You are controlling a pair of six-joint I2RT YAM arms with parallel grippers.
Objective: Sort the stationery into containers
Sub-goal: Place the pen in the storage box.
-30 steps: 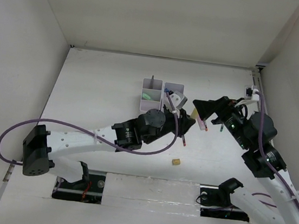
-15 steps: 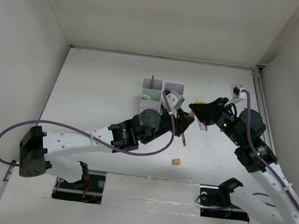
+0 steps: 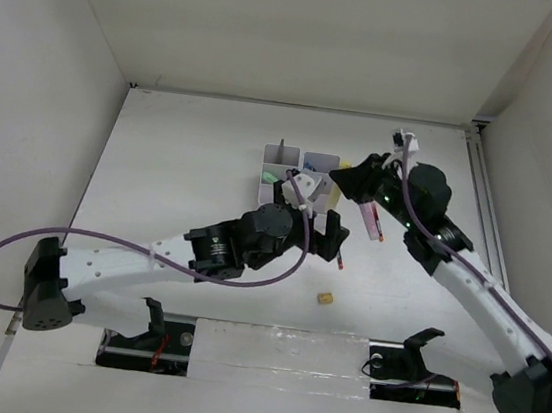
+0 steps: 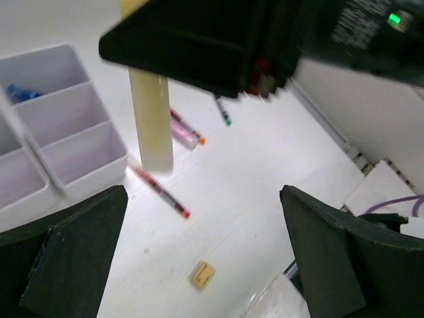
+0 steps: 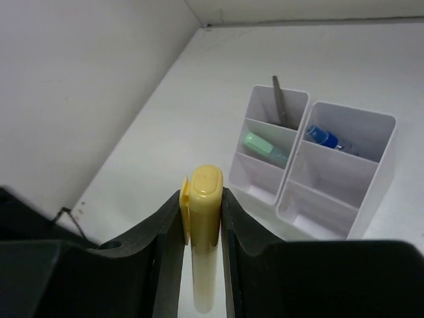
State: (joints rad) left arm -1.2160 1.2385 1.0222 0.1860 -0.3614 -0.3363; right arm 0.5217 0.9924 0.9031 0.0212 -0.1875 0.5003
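My right gripper (image 5: pixel 202 199) is shut on a yellow highlighter (image 5: pixel 201 258), holding it upright by the cap. In the top view this gripper (image 3: pixel 348 181) hangs just right of the white containers (image 3: pixel 302 161). They hold grey scissors (image 5: pixel 280 99), a green highlighter (image 5: pixel 265 147) and a blue-capped glue bottle (image 5: pixel 324 137). My left gripper (image 4: pixel 203 192) is open and empty, high over the table beside the highlighter (image 4: pixel 151 119). A tan eraser (image 4: pixel 203 274), a red pen (image 4: pixel 159 189) and a pink highlighter (image 4: pixel 185 131) lie on the table.
A green-tipped pen (image 4: pixel 223 112) lies beyond the pink highlighter. The near compartments of the containers (image 4: pixel 79 156) show nothing inside. White walls close in the table on the left, back and right. The eraser (image 3: pixel 325 298) sits near the front edge.
The right gripper swung left to the yellow highlighter and shut on it. The left gripper, which was shut at that spot, has opened wide and drawn back.
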